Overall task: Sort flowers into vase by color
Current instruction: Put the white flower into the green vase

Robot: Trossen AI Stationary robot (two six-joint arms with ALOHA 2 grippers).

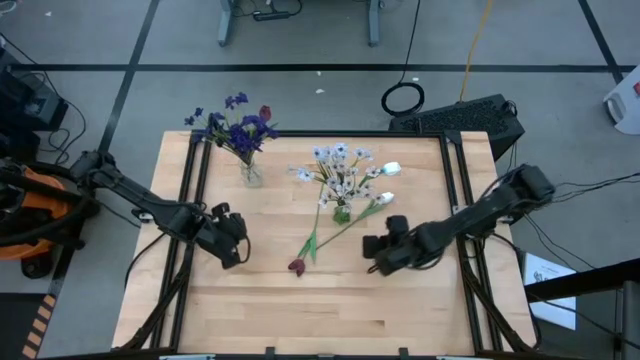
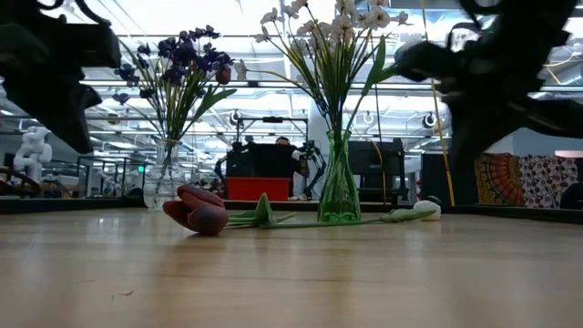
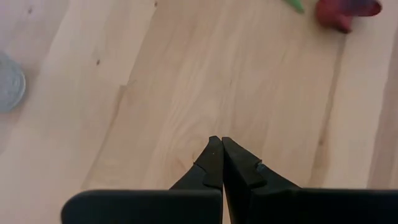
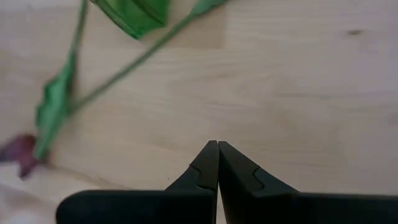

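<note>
Largely sorted: purple flowers (image 1: 238, 128) stand in the clear vase (image 1: 251, 172), white ones (image 1: 340, 170) in the green vase (image 1: 342, 211). Two tulips (image 1: 330, 238) lie unplaced on the bench (image 1: 300, 300). Left end effector (image 1: 238, 256) and right end effector (image 1: 372, 258) are both closed, empty.

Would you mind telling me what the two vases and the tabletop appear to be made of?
The clear vase looks like colourless glass: the room shows through it. The green vase seems tinted glass, glossy and translucent, though clear plastic cannot be ruled out. The table looks like pale wood with a smooth matte finish: grain lines and joined boards show in the wrist views.
</note>
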